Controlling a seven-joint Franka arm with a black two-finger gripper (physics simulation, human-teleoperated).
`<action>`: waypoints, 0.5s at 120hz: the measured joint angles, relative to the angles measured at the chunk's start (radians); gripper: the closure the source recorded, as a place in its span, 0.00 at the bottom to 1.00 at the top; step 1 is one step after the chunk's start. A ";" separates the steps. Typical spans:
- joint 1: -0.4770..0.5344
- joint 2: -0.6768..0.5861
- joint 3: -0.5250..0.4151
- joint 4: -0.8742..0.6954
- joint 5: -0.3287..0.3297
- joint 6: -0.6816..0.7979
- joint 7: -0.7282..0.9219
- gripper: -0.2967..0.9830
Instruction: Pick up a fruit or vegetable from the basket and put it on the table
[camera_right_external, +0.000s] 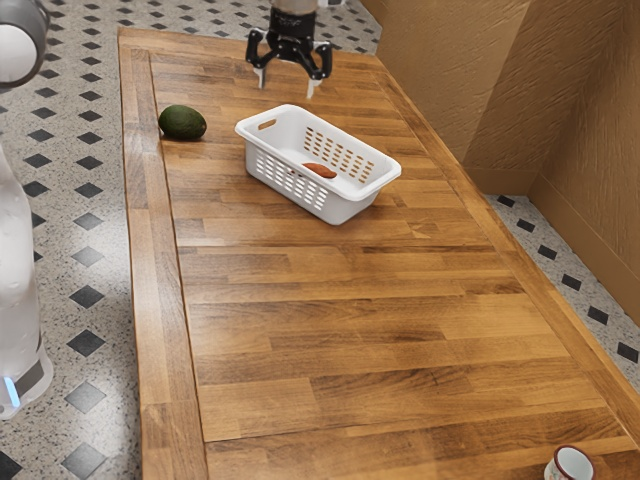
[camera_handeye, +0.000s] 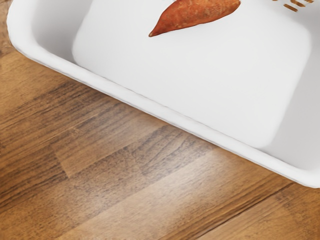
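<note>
At the exterior view's left, an avocado (camera_right_external: 183, 123) lies on the table (camera_right_external: 340, 380), outside the basket, so I judge it isn't the one to take. Next along, my jaws stand apart with nothing between them, above the table and short of the basket (camera_right_external: 341, 208). Inside that, on its floor, lies the sweet potato (camera_right_external: 320, 170), the piece I want. I expect it to be firm and fairly light, with a dry, slightly rough skin that should grip well and not bruise under a moderate squeeze. Its body tapers to a thin point, where a pinch could slip or let it swivel, so I'd close across the thick middle, square to its length. The basket looks like light plastic; brushing its rim could shove it. Farthest right, a cup (camera_right_external: 570, 465) sits well apart and matters little.
</note>
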 joint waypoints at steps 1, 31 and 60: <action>0.000 0.000 0.000 0.000 0.000 0.000 -0.018 0.23; -0.007 0.021 0.082 -0.006 -0.008 -0.016 -0.411 0.23; -0.039 0.079 0.080 0.052 0.035 -0.031 -0.277 0.23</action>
